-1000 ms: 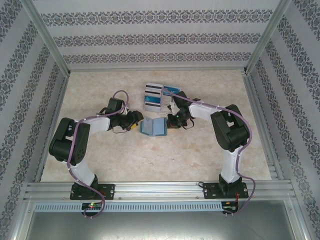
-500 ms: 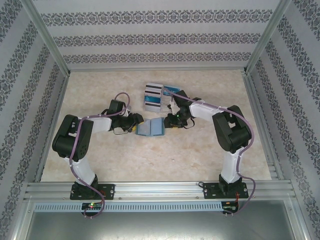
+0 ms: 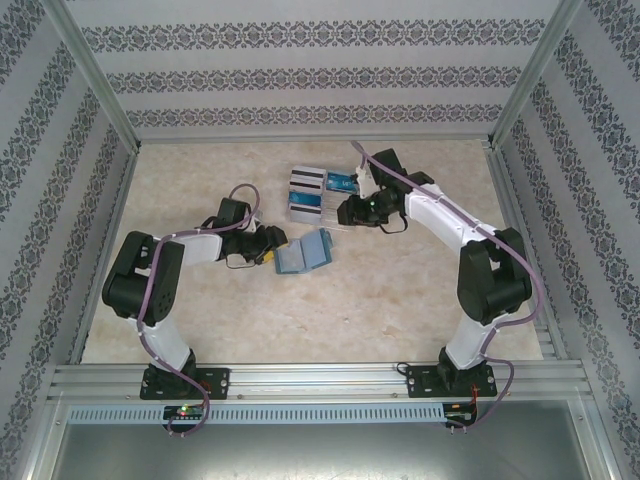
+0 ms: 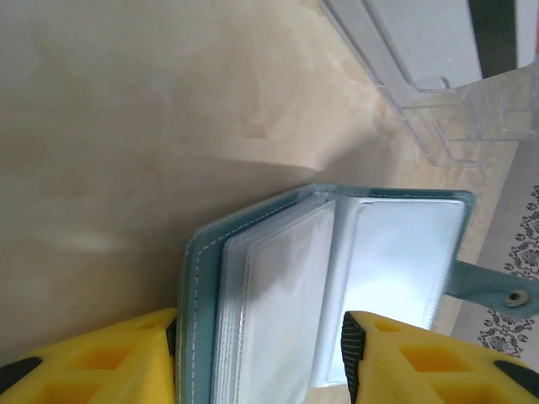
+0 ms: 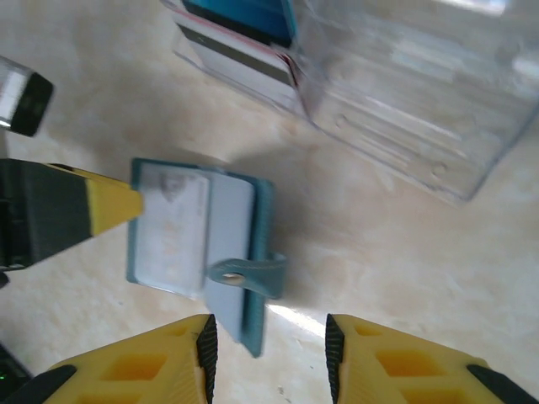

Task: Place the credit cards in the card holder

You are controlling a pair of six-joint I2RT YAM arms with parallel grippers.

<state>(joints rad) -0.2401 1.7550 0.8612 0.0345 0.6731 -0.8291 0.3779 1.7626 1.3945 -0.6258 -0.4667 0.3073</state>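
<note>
Holder: the card holder lies open on the table, its pale inner faces up. The clear sleeves are stacked along the fold.
Holder's place: around mid-table, between the 2 arms and just nearer than the tray. It sits skewed to the table's edges.
Strap: a teal tab with a snap sticks out from 1 long edge of the holder and curls up.
Cards: the cards sit in the tray, apart from the holder. Several are white-grey with a dark stripe and at least 1 is teal. In the right wrist view a teal card lies over a striped one.
Tray: a clear plastic piece with low walls, beyond the holder and close to it but not touching.
Left fingers: the left fingers are low at the holder's left edge, 1 on each side of its cover and sleeve stack. One pad touches the cover's edge — whether they pinch it or only flank it, I cannot tell. The right wrist view shows 1 yellow tip meeting the holder's left page.
Right fingers: the right fingers are parted with nothing between the pads. They hang above the table by the tray's near right corner — the holder shows below, in the gap.
Table: a pale marbled top with patterned walls around it.
</note>
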